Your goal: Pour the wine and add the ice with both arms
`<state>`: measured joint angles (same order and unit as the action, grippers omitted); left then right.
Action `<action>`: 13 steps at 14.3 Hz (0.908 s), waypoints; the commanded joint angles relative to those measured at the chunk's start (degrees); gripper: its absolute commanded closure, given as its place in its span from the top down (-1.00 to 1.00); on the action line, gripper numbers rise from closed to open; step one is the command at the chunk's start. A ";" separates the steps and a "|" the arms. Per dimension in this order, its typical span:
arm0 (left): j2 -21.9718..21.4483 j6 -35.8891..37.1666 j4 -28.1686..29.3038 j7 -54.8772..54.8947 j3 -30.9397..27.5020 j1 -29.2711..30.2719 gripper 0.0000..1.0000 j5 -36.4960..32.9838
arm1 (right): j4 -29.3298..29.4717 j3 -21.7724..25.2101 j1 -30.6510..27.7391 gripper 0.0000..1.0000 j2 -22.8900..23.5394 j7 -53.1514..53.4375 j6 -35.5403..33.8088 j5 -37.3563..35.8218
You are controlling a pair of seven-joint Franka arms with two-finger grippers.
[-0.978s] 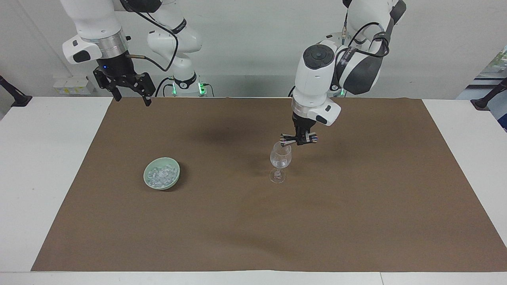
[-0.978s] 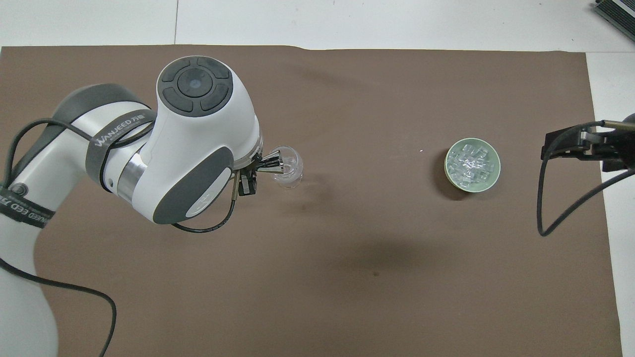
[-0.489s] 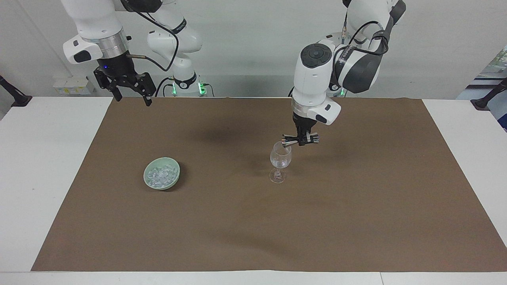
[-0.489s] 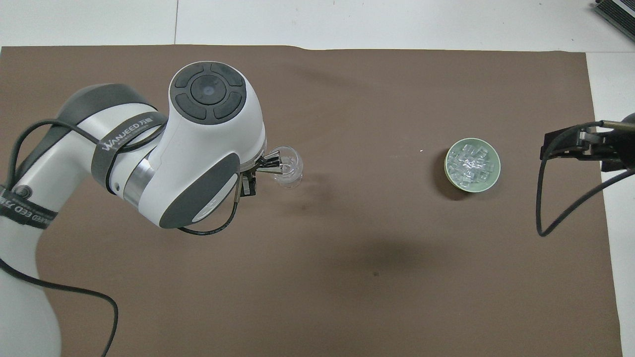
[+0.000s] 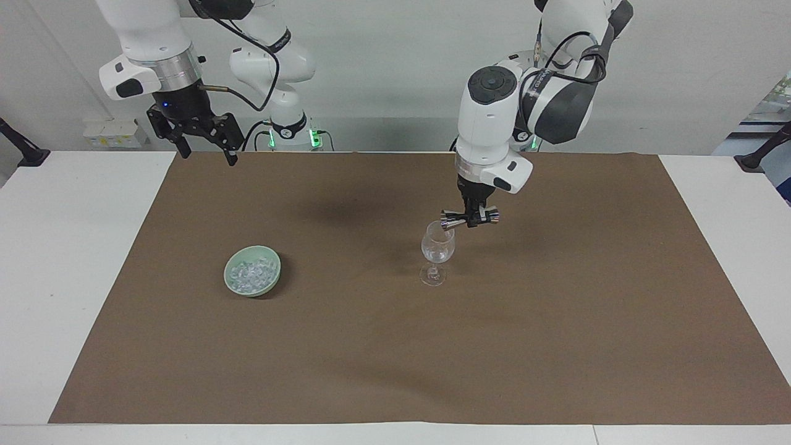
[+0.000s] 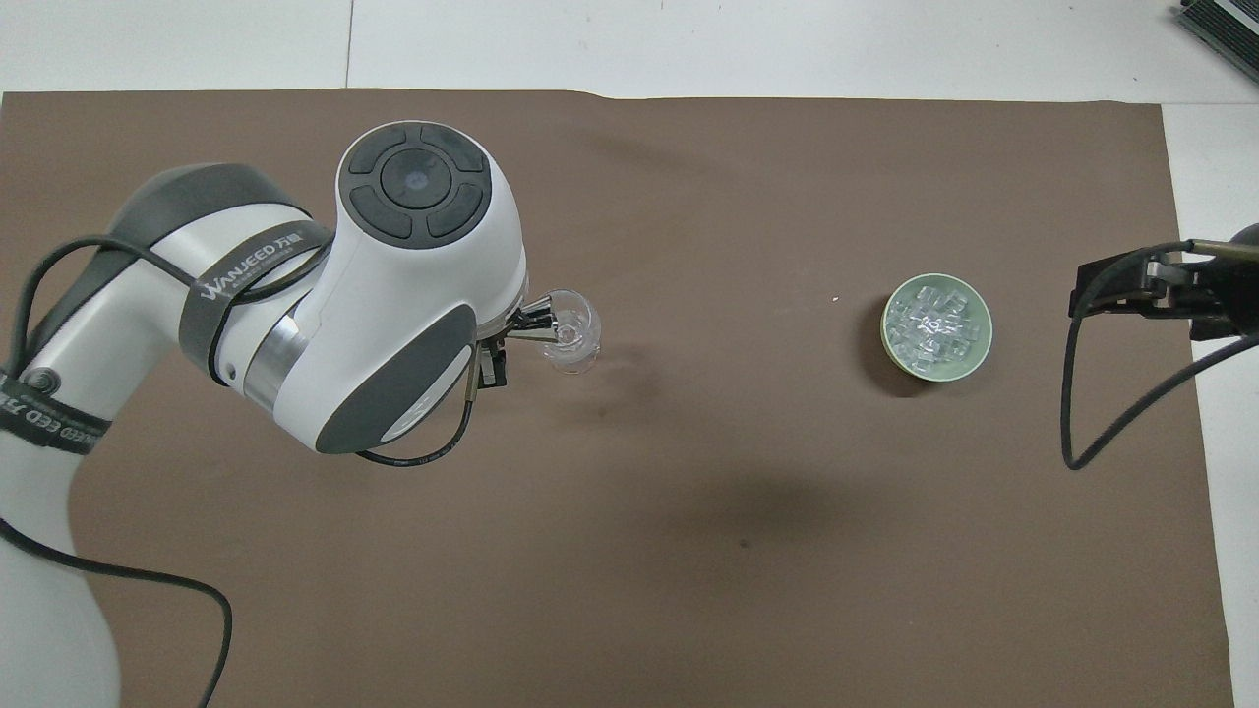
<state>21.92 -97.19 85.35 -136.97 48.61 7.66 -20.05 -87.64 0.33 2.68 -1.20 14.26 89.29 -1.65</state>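
One jigger (image 5: 469, 216) lifted slightly over glass (image 5: 437, 247), right arm (image 5: 148, 55) waiting.

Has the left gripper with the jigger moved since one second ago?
No. The left gripper, shut on the metal jigger, has held still, judged against the standing wine glass.
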 commanded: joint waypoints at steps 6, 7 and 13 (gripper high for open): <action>1.37 1.74 -2.30 -2.77 0.25 -1.50 -1.00 -2.98 | -0.77 0.02 -0.48 1.00 -0.83 -0.55 -0.61 1.21; 1.37 1.74 -2.38 -2.77 0.25 -1.59 -1.00 -2.98 | -0.77 0.02 -0.48 1.00 -0.83 -0.55 -0.52 1.21; 1.37 1.65 -2.38 -2.77 0.25 -1.59 -1.00 -2.98 | -1.48 0.28 -0.57 1.00 -1.00 -0.64 -0.61 1.21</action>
<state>21.95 -97.10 85.15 -138.52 48.98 7.20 -21.49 -87.80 0.50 2.66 -1.20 14.26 89.29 -1.65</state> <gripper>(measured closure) 0.780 0.000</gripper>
